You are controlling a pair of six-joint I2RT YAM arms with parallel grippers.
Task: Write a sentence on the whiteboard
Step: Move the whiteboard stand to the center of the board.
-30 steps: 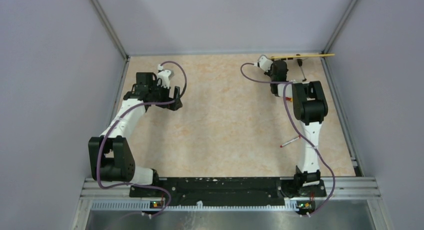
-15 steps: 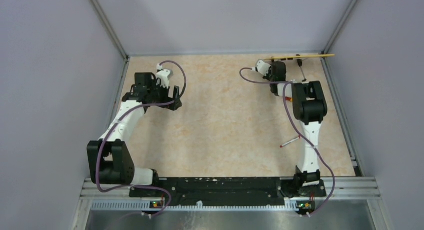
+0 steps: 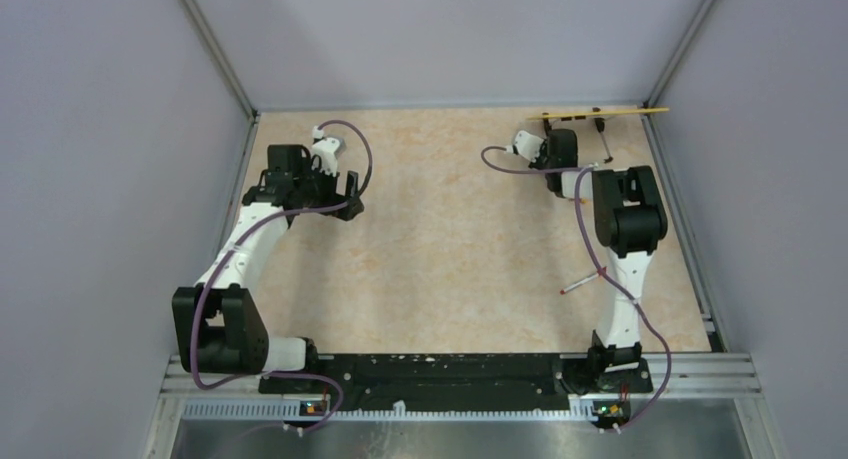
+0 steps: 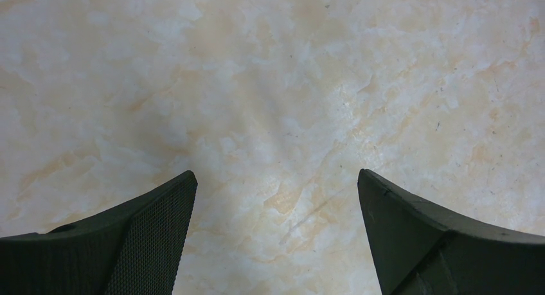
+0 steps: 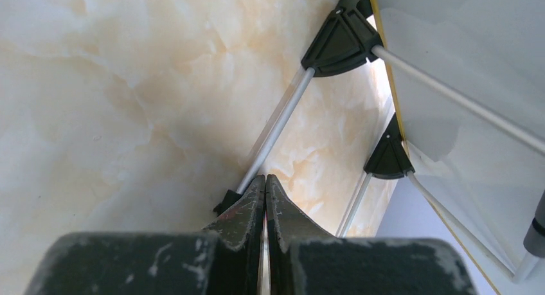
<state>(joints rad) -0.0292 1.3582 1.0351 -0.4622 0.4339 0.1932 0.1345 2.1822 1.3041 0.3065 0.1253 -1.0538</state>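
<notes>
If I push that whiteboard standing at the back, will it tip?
Probably: the whiteboard stands upright on thin legs, so a high push may topple it. It looks thin, likely light, and could slide on the smooth table.

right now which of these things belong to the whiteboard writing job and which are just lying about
For the job: whiteboard standing far right; red-tipped marker lying loose; right gripper, shut, by the board's feet.
Just there: left gripper, open over the table.

Tabletop [image 3: 450,239]: cream-orange marble veining. Whiteboard [image 5: 463,44]: glossy white, yellow rim, black clip feet [image 5: 340,41]. Marker [image 3: 578,284] red-tipped. Cables [image 3: 370,164] purple.
</notes>
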